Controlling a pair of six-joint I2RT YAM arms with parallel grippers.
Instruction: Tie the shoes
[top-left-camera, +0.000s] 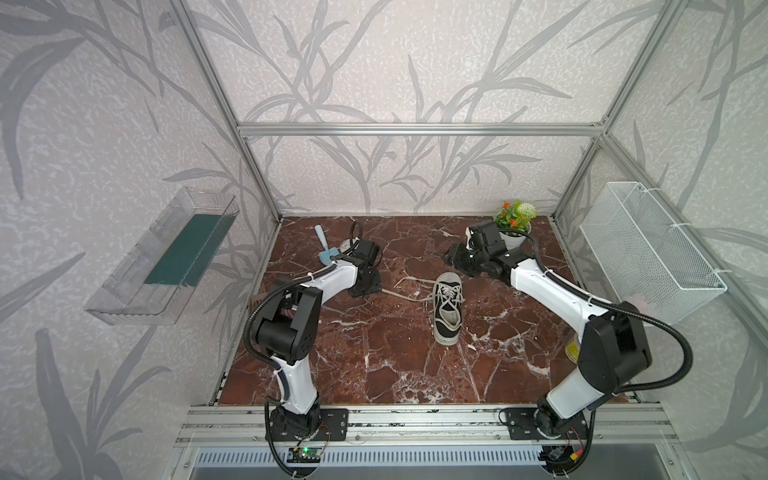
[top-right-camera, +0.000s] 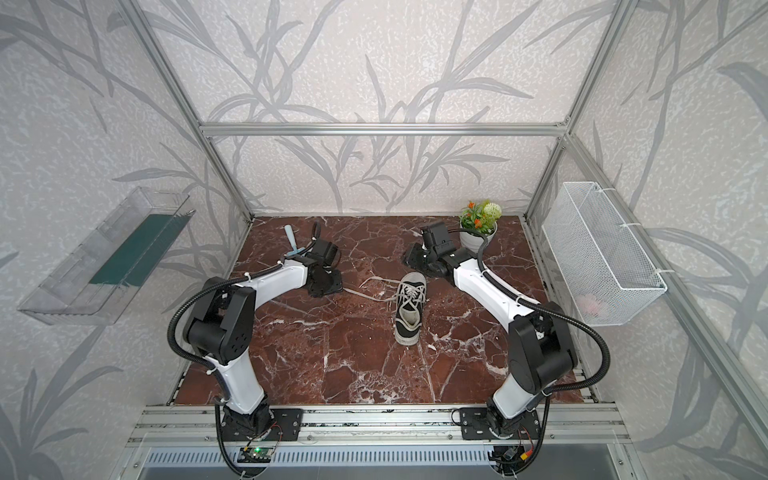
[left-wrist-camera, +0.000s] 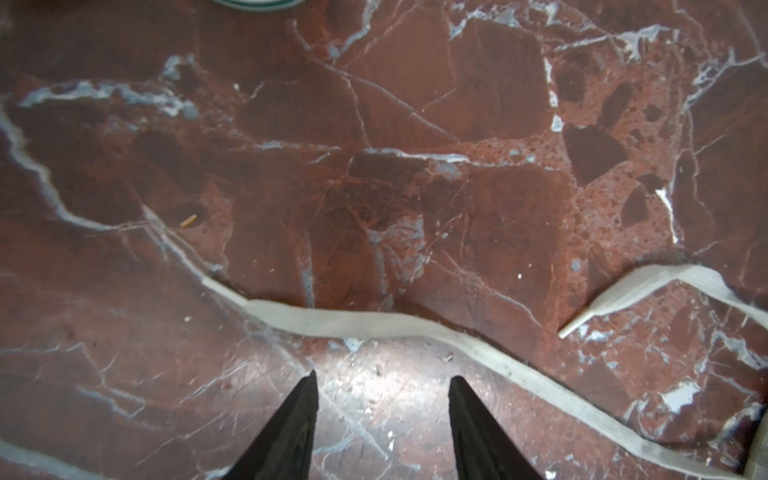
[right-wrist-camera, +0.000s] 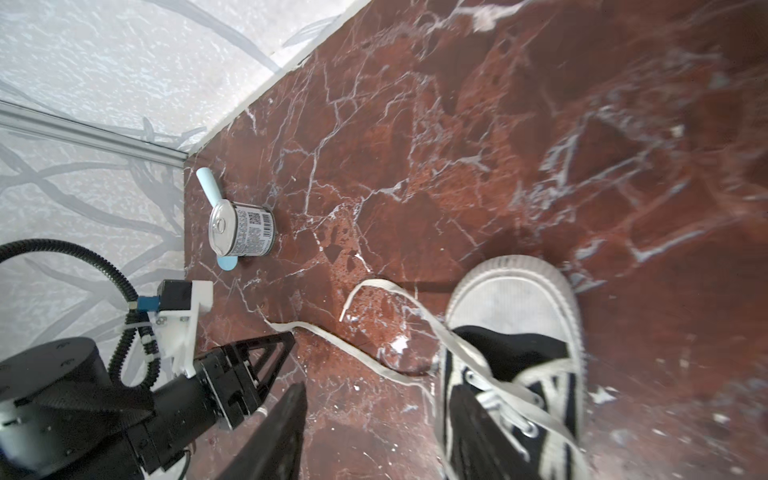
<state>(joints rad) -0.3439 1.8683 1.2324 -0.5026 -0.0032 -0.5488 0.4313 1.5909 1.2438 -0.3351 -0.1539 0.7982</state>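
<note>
Both top views show three things that hold stuff. A clear plastic tray hangs on the left wall with one flat dark green thing inside. A white wire basket hangs on the right wall, and a pale pink thing lies in it, too dim to name. A small white pot in the far right corner of the red-brown marble counter holds one bunch of green leaves and orange flowers. There is one black canvas sneaker with a white rubber toe. It lies near the middle of the counter, between the two arms, toe toward the back wall. Its two long white laces are loose and trail off to the left, both ends flat on the counter. The left gripper has its two black fingers apart with nothing between them, and one lace lies just past the tips. The right gripper is apart too and holds nothing; one finger is hard to pick out against the black shoe. The right wrist view shows one silver tin can with a light blue plastic scoop partly hidden behind it. In the top views the left arm hides nearly all of the can.
</note>
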